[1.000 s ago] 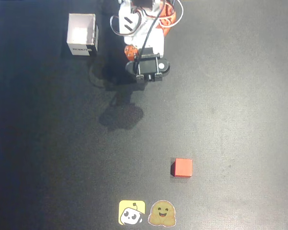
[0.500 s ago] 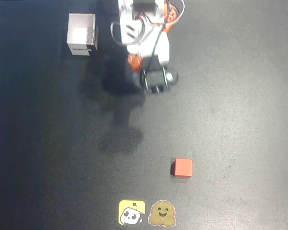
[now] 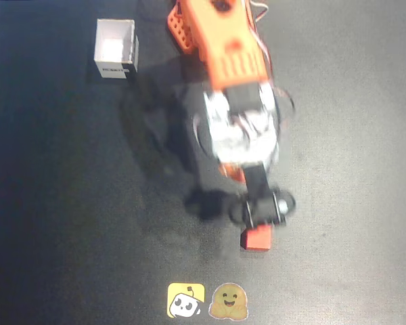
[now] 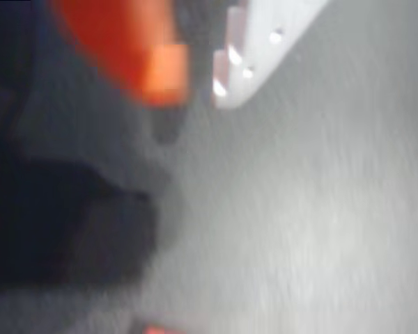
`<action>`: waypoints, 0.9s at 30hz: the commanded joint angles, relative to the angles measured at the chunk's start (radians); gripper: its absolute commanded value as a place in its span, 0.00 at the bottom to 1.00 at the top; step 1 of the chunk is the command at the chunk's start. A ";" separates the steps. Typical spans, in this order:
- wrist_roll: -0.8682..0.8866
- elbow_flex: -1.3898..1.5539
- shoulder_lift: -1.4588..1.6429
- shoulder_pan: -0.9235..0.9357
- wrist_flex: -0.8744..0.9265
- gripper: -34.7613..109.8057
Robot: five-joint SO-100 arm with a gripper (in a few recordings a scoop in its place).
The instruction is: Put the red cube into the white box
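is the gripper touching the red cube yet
Cannot tell. In the overhead view the gripper overlaps the cube's top edge, hiding any gap, and the wrist view is too blurred.

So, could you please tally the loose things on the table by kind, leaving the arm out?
Red cube: 1
White box: 1
Stickers, one yellow and one brown: 2
Total: 4

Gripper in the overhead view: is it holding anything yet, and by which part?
Cannot tell. The gripper sits blurred just above the red cube, which lies on the table; no hold on it can be seen.
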 commanded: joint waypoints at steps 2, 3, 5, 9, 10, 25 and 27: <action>0.035 -0.163 -0.106 -0.026 0.008 0.34; 0.043 -0.190 -0.129 -0.032 0.008 0.39; 0.067 -0.235 -0.169 -0.044 0.009 0.42; 0.133 -0.308 -0.236 -0.072 0.011 0.42; 0.141 -0.327 -0.255 -0.075 0.006 0.42; 0.210 -0.488 -0.449 -0.071 -0.041 0.41; 0.229 -0.520 -0.482 -0.072 -0.043 0.41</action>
